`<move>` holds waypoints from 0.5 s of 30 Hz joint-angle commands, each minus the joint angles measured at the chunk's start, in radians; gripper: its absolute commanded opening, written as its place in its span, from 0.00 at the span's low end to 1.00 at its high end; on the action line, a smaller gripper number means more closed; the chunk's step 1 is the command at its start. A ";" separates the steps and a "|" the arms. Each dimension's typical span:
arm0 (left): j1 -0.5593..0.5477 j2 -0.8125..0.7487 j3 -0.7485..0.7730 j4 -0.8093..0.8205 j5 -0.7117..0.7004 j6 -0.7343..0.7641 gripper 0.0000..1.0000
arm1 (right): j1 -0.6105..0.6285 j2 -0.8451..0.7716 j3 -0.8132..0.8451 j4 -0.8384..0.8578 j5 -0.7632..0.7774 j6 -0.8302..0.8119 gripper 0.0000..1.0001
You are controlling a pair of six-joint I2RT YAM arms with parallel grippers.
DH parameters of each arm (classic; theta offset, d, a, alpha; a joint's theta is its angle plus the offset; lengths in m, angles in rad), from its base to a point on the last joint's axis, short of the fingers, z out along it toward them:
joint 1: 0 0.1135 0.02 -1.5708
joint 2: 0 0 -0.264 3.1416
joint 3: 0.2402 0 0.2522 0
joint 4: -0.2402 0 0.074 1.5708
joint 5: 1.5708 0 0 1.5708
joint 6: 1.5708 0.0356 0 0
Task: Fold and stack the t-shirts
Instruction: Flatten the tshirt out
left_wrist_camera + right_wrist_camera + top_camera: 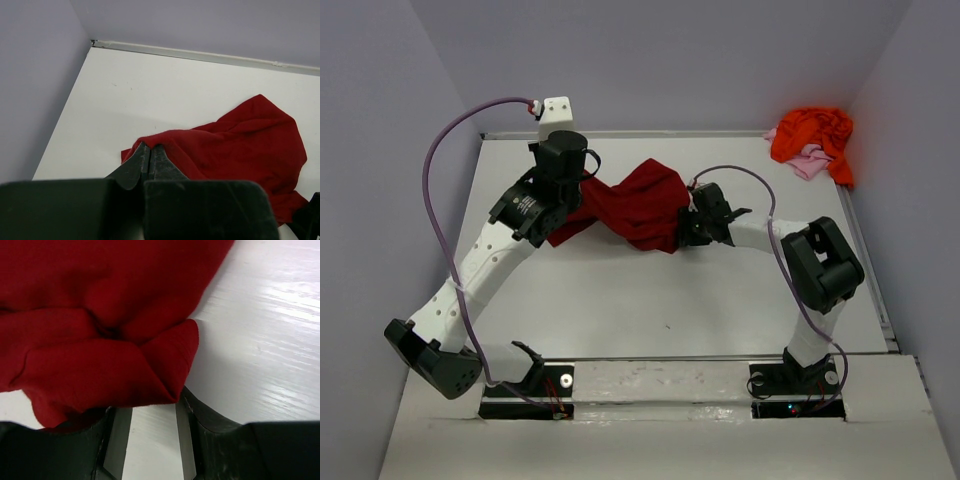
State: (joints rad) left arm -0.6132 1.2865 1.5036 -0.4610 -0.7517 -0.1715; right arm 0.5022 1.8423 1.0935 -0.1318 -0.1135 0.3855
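From above, the crimson t-shirt hangs bunched between the two arms over the middle of the desk, toward its far side. The left tool is mostly hidden under its own black wrist, so its tips cannot be made out here. The right tool is buried to the tips in the shirt's right edge. The orange t-shirt lies crumpled in the far right corner, on top of the pink t-shirt, of which only a small part shows. A purple cable loops along the left arm.

In the left wrist view, the left tool has its fingers pressed together, pinching the near corner of the crimson t-shirt. The cloth spreads away to the right over the desk. A dark shape is cut off by the lower right corner and cannot be identified.

In the right wrist view, the crimson t-shirt fills the upper left. The right tool has its fingers apart, with bare desk showing in the gap between them, and they do not clamp the shirt. The left fingertip is covered by cloth. Bare desk shows to the right.
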 commanded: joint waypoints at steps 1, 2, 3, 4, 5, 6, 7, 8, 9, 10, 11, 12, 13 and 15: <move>0.006 -0.036 0.000 0.035 -0.002 0.023 0.00 | 0.019 0.028 -0.020 0.026 -0.090 0.035 0.45; 0.006 -0.035 0.000 0.035 0.000 0.023 0.00 | 0.028 0.025 -0.021 0.038 -0.100 0.038 0.45; 0.006 -0.035 0.001 0.035 0.002 0.023 0.00 | 0.029 0.021 -0.032 0.046 -0.115 0.044 0.45; 0.007 -0.033 0.003 0.033 0.000 0.021 0.00 | 0.029 0.020 -0.035 0.055 -0.123 0.047 0.45; 0.007 -0.032 0.003 0.033 0.005 0.021 0.00 | 0.029 0.021 -0.035 0.058 -0.129 0.050 0.45; 0.006 -0.030 0.007 0.033 0.006 0.021 0.00 | 0.029 0.021 -0.040 0.064 -0.143 0.055 0.45; 0.006 -0.030 0.007 0.030 0.003 0.021 0.00 | 0.029 0.026 -0.041 0.073 -0.150 0.061 0.45; 0.007 -0.030 0.009 0.030 0.006 0.020 0.00 | 0.029 0.031 -0.043 0.084 -0.161 0.065 0.44; 0.007 -0.030 0.010 0.030 0.008 0.020 0.00 | 0.029 0.035 -0.043 0.087 -0.166 0.067 0.44; 0.007 -0.030 0.010 0.028 0.009 0.021 0.00 | 0.029 0.050 -0.041 0.090 -0.170 0.072 0.42; 0.007 -0.030 0.009 0.030 0.011 0.020 0.00 | 0.029 0.057 -0.041 0.095 -0.172 0.073 0.36; 0.007 -0.030 0.009 0.028 0.011 0.020 0.00 | 0.029 0.061 -0.041 0.097 -0.172 0.072 0.29; 0.007 -0.030 0.007 0.028 0.009 0.020 0.00 | 0.038 0.066 -0.044 0.101 -0.170 0.075 0.21; 0.007 -0.033 0.000 0.031 0.005 0.021 0.00 | 0.038 0.074 -0.046 0.103 -0.166 0.075 0.00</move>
State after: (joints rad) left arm -0.6132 1.2861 1.5036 -0.4614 -0.7341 -0.1715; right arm 0.5194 1.8771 1.0687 -0.0319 -0.2672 0.4469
